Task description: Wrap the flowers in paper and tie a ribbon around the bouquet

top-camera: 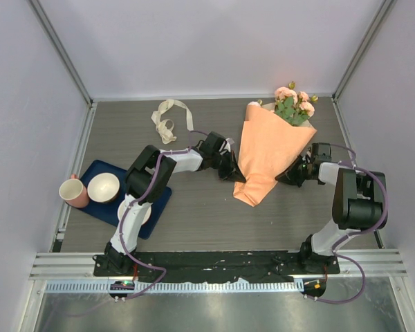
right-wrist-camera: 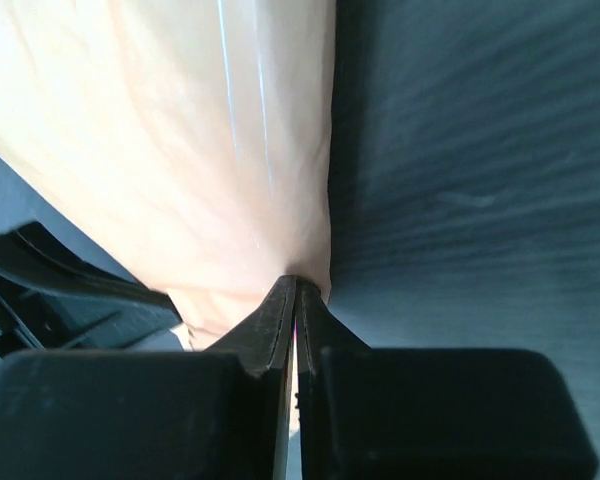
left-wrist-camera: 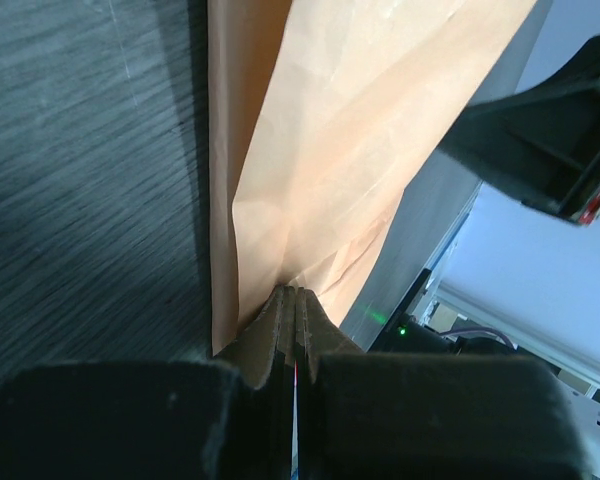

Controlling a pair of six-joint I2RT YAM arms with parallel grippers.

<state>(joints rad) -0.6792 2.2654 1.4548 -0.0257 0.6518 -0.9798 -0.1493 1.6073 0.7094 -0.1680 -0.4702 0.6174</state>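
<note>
Top external: L hand (top-camera: pixel 231 172), R hand (top-camera: pixel 291 176) each pinching opp. side edges of paper (top-camera: pixel 270 149), ribbon (top-camera: pixel 167 119) well apart far-left

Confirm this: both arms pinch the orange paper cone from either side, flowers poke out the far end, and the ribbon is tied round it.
Not tied. The top external view shows the ribbon lying loose on the table, apart from the bouquet, to its left. The rest stands.
</note>
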